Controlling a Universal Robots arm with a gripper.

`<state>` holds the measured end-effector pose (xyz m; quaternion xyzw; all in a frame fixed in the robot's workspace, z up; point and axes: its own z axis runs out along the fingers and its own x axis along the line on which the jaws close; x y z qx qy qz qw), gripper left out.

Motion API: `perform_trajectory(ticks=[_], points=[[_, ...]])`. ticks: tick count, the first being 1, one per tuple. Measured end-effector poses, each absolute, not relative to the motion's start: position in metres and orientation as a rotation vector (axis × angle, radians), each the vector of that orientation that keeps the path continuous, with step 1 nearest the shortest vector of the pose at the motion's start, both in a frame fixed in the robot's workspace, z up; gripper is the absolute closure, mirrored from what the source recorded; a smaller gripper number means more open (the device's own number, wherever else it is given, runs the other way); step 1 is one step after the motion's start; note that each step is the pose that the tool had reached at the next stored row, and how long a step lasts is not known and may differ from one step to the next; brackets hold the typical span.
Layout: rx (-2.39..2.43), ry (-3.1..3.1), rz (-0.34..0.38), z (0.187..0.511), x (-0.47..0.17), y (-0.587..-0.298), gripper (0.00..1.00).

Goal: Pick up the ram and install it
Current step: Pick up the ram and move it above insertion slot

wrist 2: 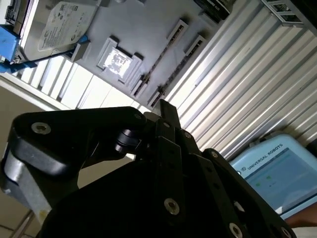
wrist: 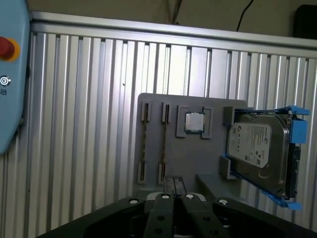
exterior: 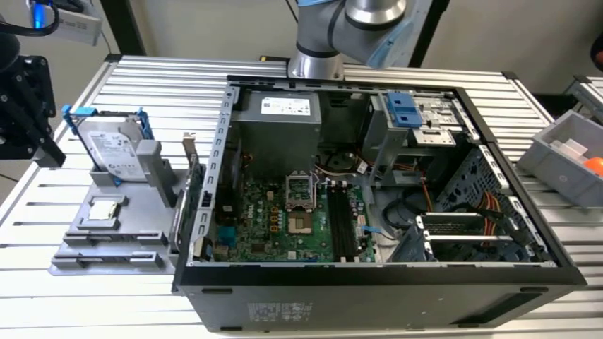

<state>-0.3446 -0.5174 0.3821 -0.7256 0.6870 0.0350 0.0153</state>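
Two thin dark ram sticks (wrist: 163,144) stand on edge in holders at one end of a grey fixture plate (wrist: 190,158); the second wrist view shows a ram stick (wrist 2: 177,70) too. My gripper (wrist: 173,186) hovers above the plate, apart from the ram, its fingers pressed together with nothing between them. In the second wrist view the gripper (wrist 2: 166,111) looks the same. In the exterior view the gripper (exterior: 42,148) hangs at the left edge, left of the fixture plate (exterior: 104,244). The open computer case (exterior: 377,275) shows long black memory slots (exterior: 344,226) on the motherboard.
On the fixture plate also sit a processor chip (wrist: 194,122) and a hard drive (wrist: 260,148) in a blue frame. A blue teach pendant (wrist: 10,74) lies on the slatted table. A grey bin (exterior: 570,159) stands at the exterior view's right.
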Motion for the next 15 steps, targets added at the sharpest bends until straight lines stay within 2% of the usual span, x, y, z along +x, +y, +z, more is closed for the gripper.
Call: perform_trajectory(ticks=[5,6,15], points=[[-2.257,2.137,0.11,0.3821,-0.3446,-0.5175,1.0],[-2.257,2.137,0.11,0.3821,-0.3446,-0.5175,0.0],[-2.257,2.136,0.111,0.382,-0.3446,-0.5175,0.0]])
